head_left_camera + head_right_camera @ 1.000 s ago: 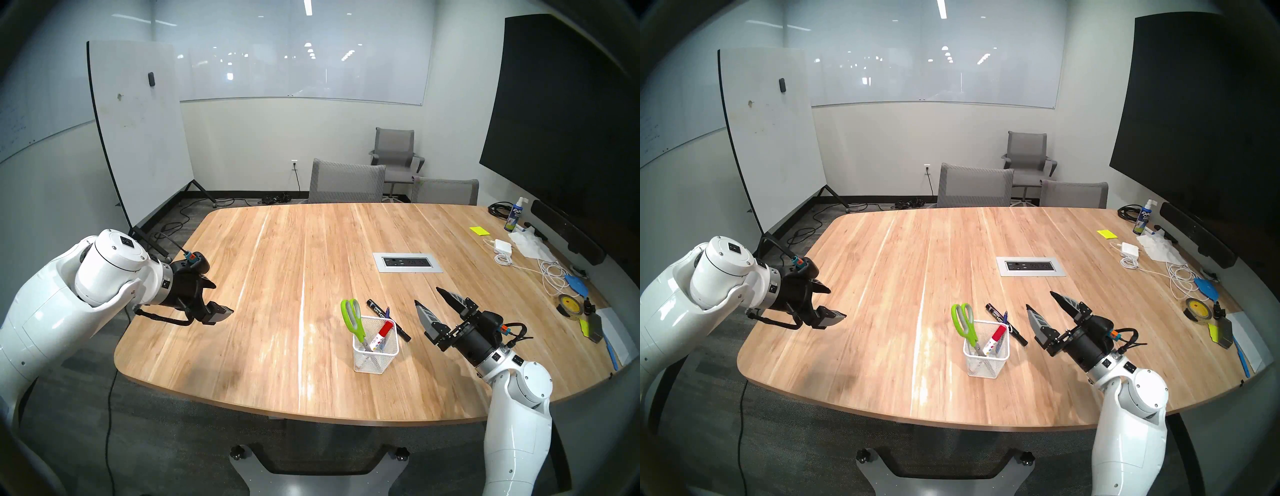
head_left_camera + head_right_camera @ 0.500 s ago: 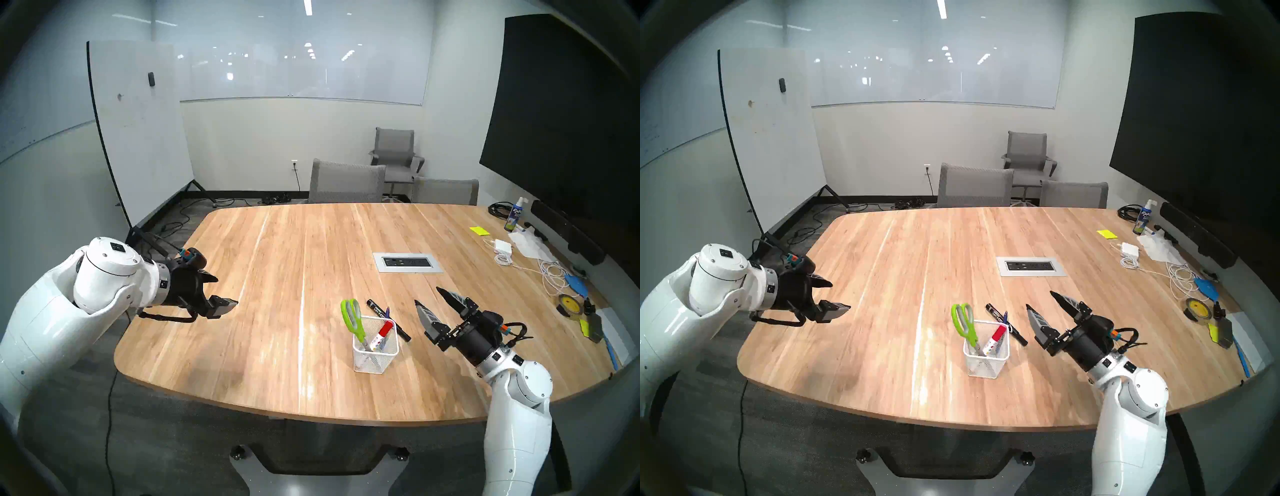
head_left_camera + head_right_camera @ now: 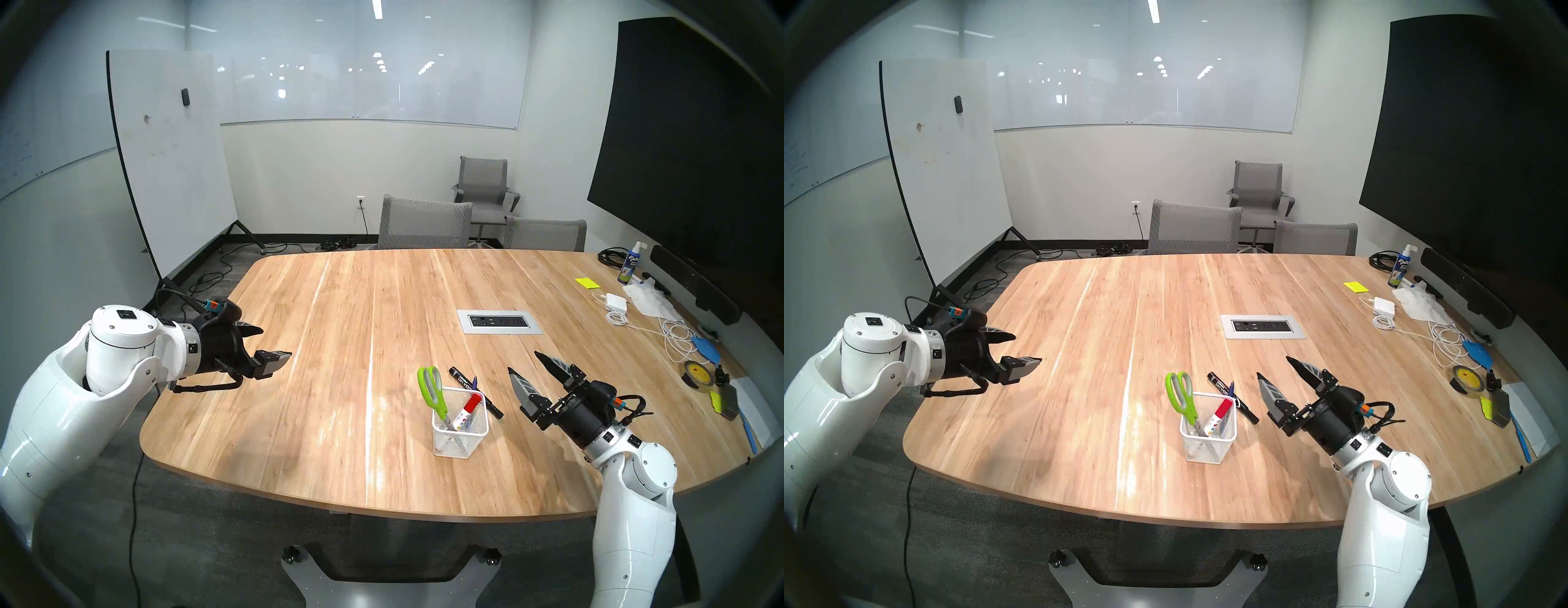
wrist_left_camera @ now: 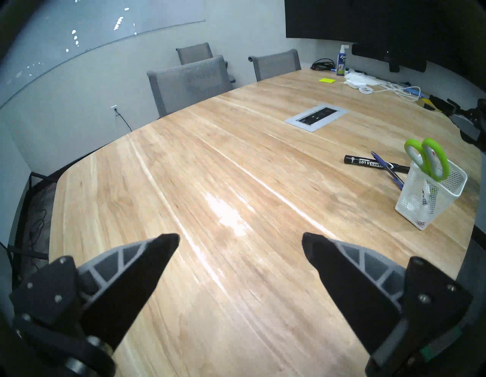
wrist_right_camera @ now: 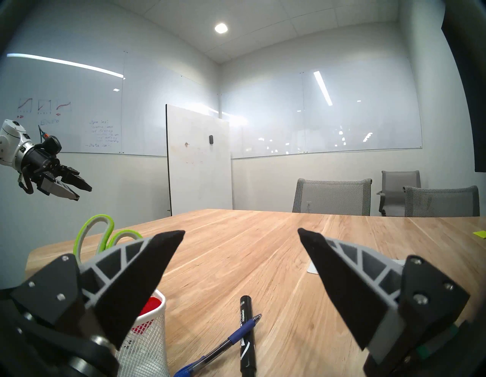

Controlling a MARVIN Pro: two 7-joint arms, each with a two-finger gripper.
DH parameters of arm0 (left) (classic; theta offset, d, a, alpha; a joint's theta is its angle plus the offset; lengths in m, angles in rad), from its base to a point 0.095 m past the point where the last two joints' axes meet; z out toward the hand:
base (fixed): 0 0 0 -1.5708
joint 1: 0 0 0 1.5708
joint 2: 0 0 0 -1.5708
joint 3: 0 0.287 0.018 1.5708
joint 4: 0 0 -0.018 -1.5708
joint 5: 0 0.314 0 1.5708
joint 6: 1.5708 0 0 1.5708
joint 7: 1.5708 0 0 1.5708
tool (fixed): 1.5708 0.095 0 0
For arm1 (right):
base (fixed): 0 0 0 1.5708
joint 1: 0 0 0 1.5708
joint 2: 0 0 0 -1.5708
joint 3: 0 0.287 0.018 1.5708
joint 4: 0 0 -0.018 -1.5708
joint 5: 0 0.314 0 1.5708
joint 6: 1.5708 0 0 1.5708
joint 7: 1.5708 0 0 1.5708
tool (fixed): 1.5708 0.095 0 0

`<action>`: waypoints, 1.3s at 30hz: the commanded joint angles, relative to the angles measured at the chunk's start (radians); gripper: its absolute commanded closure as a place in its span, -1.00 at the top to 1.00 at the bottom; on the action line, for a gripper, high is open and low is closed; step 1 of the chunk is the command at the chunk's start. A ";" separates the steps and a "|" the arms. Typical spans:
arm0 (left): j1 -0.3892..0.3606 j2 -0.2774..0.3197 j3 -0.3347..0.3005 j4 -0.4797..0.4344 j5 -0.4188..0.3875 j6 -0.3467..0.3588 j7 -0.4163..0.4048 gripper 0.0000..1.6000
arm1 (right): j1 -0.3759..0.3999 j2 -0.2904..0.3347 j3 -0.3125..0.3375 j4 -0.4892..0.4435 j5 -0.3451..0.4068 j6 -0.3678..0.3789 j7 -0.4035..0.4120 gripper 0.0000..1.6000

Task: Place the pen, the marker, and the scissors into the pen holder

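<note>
On the pale wood-grain table, the white wire-mesh pen holder stands lower right of centre in the head view. The scissors already stand in it, lime-green plastic loops up, silver blades down through the see-through mesh, beside a red-capped white marker leaning inside. Just behind the holder, flat on the wood, lie the thick black marker with white lettering and the slim blue pen; in the left wrist view the pen crosses over the marker.

The right gripper hovers right of the holder, its pointed black fingers spread wide and empty. The left gripper hangs at the frame's left over the table edge, also wide and empty, well apart from everything.

Nothing stands between either claw and the two pieces on the wood. Farther off, a grey outlet panel sits flush in the table, and along the right edge lie white cables, a tape roll, a yellow sticky pad and a spray bottle. Grey mesh chairs stand at the far side.
</note>
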 commanded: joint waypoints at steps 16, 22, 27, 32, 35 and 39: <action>0.300 -0.275 -0.282 -0.121 -0.100 -0.275 0.153 1.00 | 0.011 -0.008 0.001 -0.024 0.007 -0.003 0.003 1.00; 0.367 -0.338 -0.323 -0.149 -0.118 -0.358 0.199 1.00 | 0.010 -0.012 0.003 -0.029 0.007 -0.002 0.003 1.00; 0.436 -0.405 -0.350 -0.188 -0.086 -0.441 0.228 1.00 | 0.008 -0.018 0.005 -0.036 0.006 0.001 0.001 1.00; 0.448 -0.469 -0.344 -0.196 -0.032 -0.523 0.230 1.00 | 0.007 -0.022 0.007 -0.041 0.003 0.004 0.000 1.00; 0.449 -0.501 -0.336 -0.191 -0.001 -0.575 0.218 1.00 | 0.007 -0.024 0.008 -0.043 0.001 0.006 0.000 1.00; 0.456 -0.501 -0.323 -0.178 0.011 -0.639 0.216 1.00 | 0.007 -0.026 0.009 -0.045 -0.001 0.007 0.000 1.00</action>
